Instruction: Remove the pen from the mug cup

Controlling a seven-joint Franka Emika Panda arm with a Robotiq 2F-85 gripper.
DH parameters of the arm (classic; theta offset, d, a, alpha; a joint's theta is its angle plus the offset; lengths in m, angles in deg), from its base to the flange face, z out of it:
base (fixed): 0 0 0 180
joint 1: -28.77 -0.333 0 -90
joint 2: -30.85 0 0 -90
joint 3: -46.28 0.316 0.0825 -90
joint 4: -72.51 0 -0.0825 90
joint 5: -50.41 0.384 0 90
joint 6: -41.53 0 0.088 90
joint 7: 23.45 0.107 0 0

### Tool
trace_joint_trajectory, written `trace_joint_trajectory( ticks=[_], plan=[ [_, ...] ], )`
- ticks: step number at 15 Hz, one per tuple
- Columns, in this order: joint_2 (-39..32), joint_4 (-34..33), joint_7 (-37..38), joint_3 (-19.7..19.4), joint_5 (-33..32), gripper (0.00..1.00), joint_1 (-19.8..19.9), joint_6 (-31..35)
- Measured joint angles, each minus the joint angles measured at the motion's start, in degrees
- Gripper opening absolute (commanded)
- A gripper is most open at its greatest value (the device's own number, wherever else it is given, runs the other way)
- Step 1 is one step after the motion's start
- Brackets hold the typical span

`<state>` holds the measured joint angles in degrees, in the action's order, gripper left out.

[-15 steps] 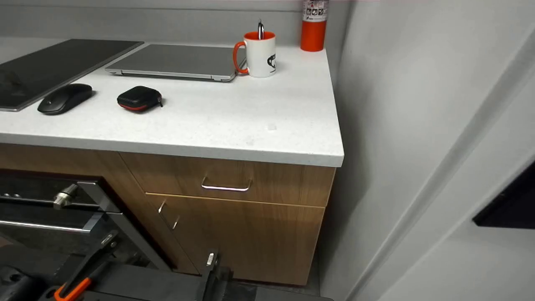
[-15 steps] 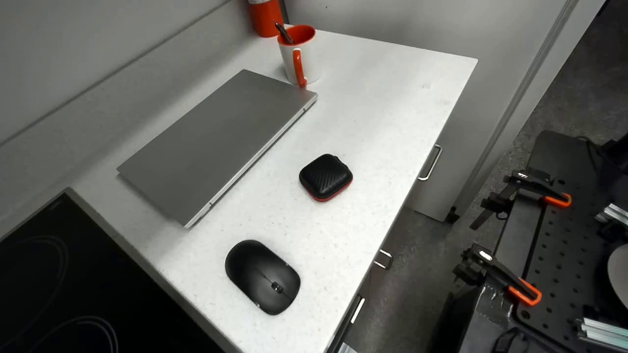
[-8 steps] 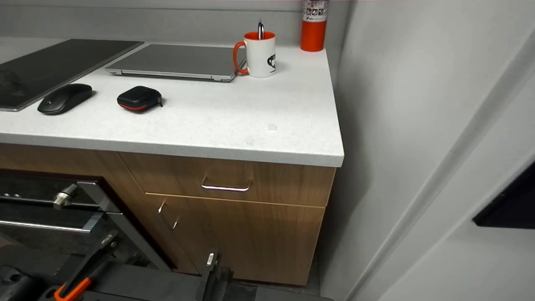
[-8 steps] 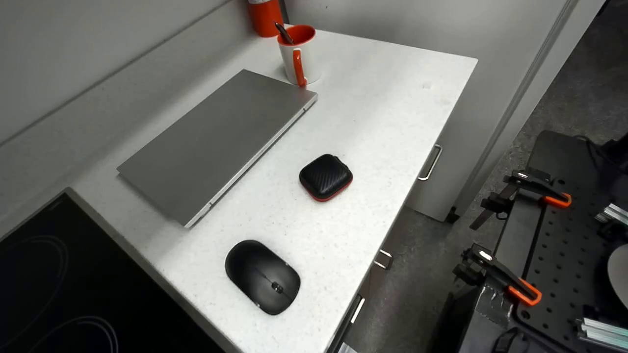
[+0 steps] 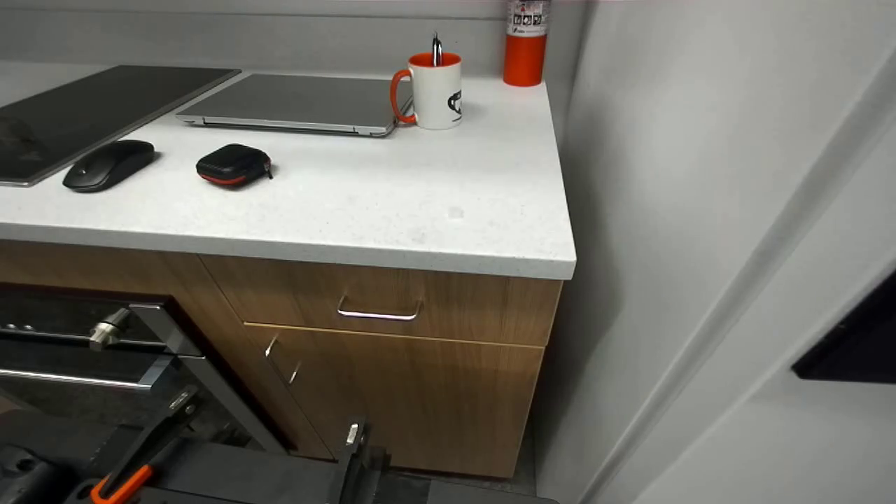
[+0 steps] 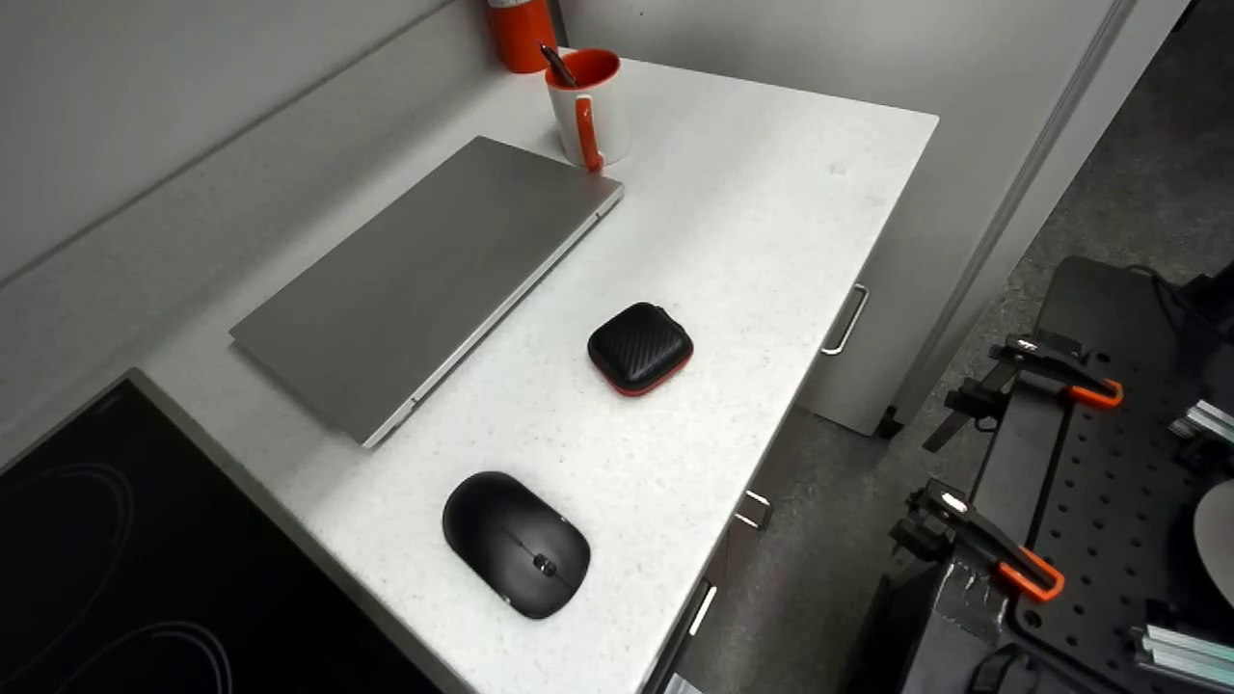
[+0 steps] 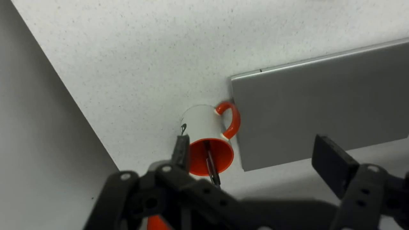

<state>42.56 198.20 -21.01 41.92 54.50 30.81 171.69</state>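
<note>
Zero percent done, seemingly: still to grip and lift the pen from inside the mug cup, near the surface's back corner, with end effector wide and empty.

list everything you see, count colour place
Worktop: 1, white, in both exterior views
Laptop: 1, grey, closed, on the worktop
Mug cup: 1, white and orange-red, beside the laptop
Pen: 1, dark, leaning in the mug cup
Cylinder: 1, red with white label, worktop's back corner
Case: 1, black and red, in front of the laptop
Cooktop: 1, black, left in both exterior views
Mouse: 1, black, between case and cooktop
Cabinet: 1, brown, under the worktop
Handles: 2 or more, silver, cabinet front
Oven: 1, black and silver, beside the cabinet
Upright panel: 1, grey, past the worktop's end
Platform: 1, black, facing the cabinet
Clamps: 2, black and orange, on the platform
Gripper: 1, black, open, in the wrist view
</note>
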Motion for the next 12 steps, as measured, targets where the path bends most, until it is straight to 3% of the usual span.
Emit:
trace_joint_trajectory(
  ticks=[6, 12],
  plan=[
    [-12.1, -2.4, 6.6, 0.0, -0.4, 1.0, 0.3, 19.3],
    [-14.7, -3.4, 8.2, 0.0, -1.0, 1.0, 0.5, 20.7]
  ],
)
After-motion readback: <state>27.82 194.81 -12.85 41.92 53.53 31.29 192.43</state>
